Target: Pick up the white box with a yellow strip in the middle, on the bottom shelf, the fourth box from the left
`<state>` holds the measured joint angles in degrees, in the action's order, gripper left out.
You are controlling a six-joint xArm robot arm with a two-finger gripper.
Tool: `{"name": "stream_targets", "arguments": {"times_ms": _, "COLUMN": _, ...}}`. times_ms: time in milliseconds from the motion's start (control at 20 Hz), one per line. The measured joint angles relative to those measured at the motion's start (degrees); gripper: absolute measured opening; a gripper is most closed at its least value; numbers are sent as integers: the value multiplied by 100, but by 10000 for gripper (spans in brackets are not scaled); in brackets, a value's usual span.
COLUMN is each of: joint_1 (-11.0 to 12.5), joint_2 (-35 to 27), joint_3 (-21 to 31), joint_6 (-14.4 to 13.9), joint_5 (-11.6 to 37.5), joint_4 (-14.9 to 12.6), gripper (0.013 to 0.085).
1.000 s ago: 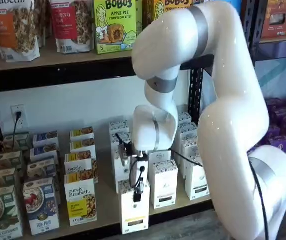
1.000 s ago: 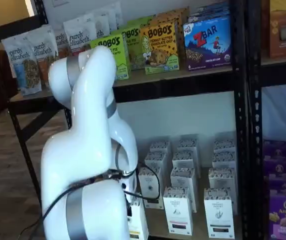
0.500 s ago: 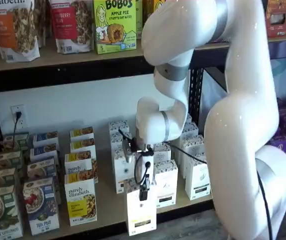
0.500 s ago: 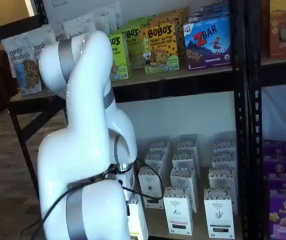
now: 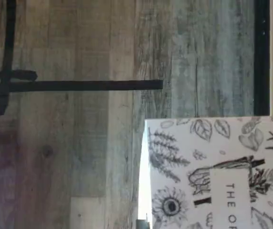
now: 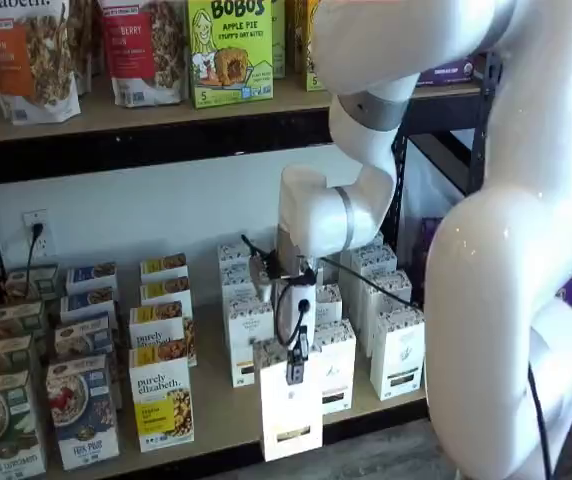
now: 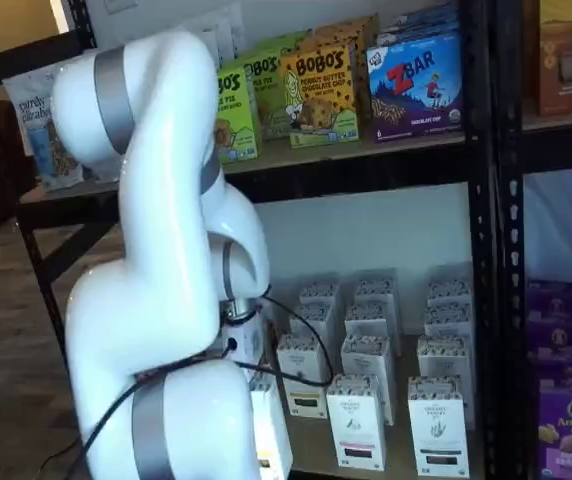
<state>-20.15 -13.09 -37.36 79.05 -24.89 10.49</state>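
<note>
Wrist view: speckled top of the white box (image 5: 213, 171) is seen close under cam, wood floor beyond. Gripper (image 6: 294, 372) is clamped on box top in a shelf view; box is held upright, out past front edge of the bottom shelf (image 6: 216, 405), clear of the board. Yellow strip is seen low on face. Black-strip cartons (image 6: 334, 365) are left just behind.

Risk, as judged: grip is taken high on a tall slim carton, so swing or slip is likely if arm is moved fast; neighbours could be clipped.
</note>
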Motion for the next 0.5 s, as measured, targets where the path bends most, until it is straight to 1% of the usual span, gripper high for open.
{"name": "stream_targets", "arguments": {"times_ms": 50, "joint_1": -1, "joint_2": 87, "joint_3": 34, "joint_6": -3, "joint_5": -53, "joint_4": 0, "gripper": 530}}
{"name": "stream_targets", "arguments": {"times_ms": 100, "joint_1": 3, "joint_2": 343, "joint_3": 119, "joint_6": 25, "joint_5": -230, "joint_4": 44, "gripper": 530}}
{"name": "stream_targets", "arguments": {"times_ms": 150, "joint_1": 9, "joint_2": 443, "joint_3": 155, "joint_6": 20, "joint_5": -322, "joint_4": 41, "gripper": 530}}
{"name": "stream_targets", "arguments": {"times_ms": 300, "joint_1": 26, "joint_2": 838, "joint_3": 303, "joint_6": -108, "joint_5": -530, "joint_4": -96, "gripper": 530}}
{"name": "stream_targets", "arguments": {"times_ms": 350, "joint_1": 33, "joint_2": 952, "joint_3": 346, "joint_6": -112, "joint_5": -601, "joint_4": -102, "gripper": 530}}
{"name": "stream_targets", "arguments": {"times_ms": 400, "joint_1": 60, "joint_2": 1175, "joint_3": 407, "joint_6": -110, "joint_5": -785, "joint_4": -108, "gripper": 530}}
{"name": "stream_targets", "arguments": {"times_ms": 500, "joint_1": 78, "joint_2": 1291, "joint_3": 439, "joint_6": -105, "joint_5": -889, "joint_4": -115, "gripper": 530}}
